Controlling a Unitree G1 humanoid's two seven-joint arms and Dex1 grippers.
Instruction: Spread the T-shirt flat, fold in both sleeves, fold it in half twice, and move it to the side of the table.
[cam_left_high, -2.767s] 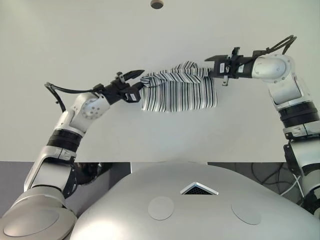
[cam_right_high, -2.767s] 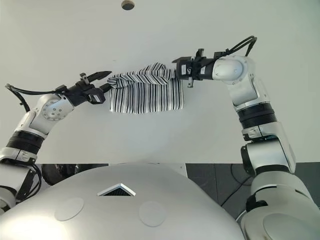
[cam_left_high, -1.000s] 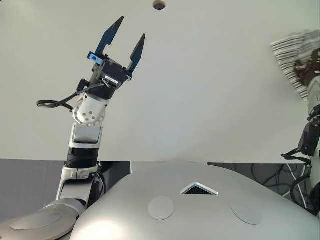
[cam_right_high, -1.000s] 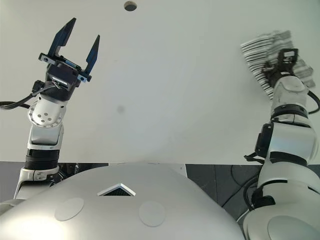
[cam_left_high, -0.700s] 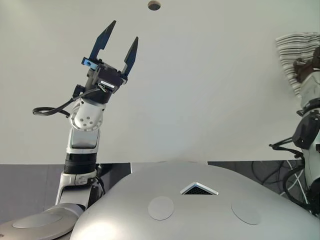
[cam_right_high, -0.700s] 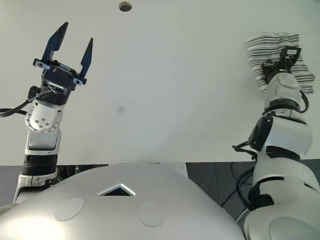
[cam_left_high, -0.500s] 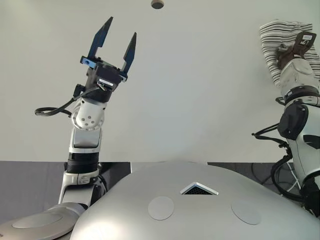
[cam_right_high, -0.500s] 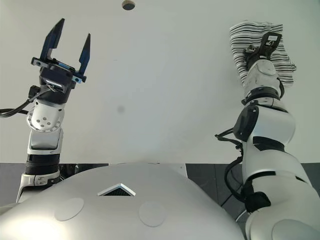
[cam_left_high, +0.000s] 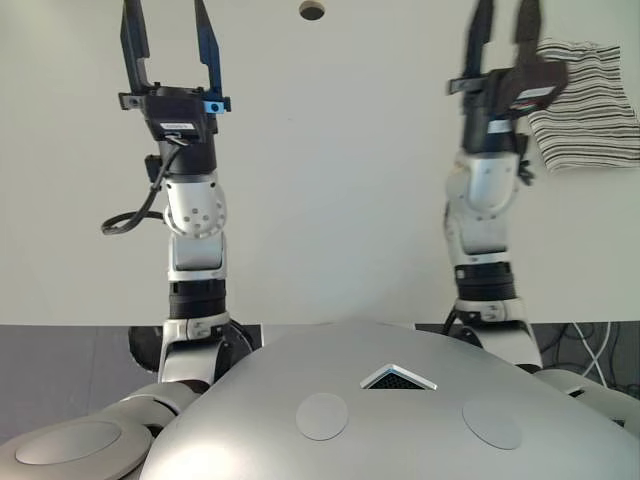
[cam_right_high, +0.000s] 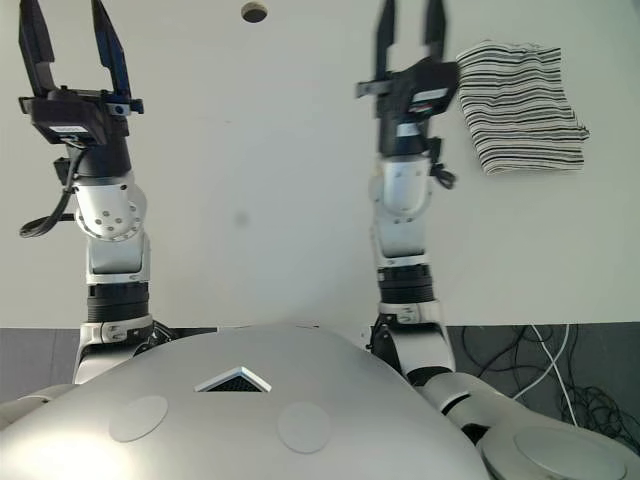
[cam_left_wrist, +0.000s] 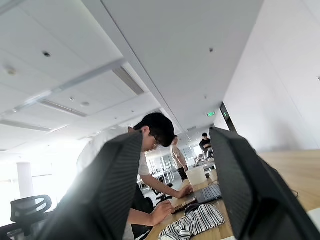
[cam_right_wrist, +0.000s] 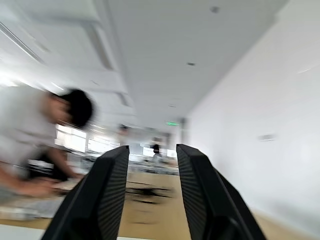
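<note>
Well, the folded T-shirt (cam_right_high: 520, 105) now lies alone at the right side of the table (cam_left_high: 330, 200). Half a second ago the right gripper (cam_left_high: 503, 30) was on it; it has let go and swung upright, fingers part open. The left gripper (cam_left_high: 168, 45) stands raised and part open too. The job looks finished to me.

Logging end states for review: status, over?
Left gripper open, raised. Right gripper open, raised. T-shirt folded, ungripped, right side of table. Nothing blocking.
</note>
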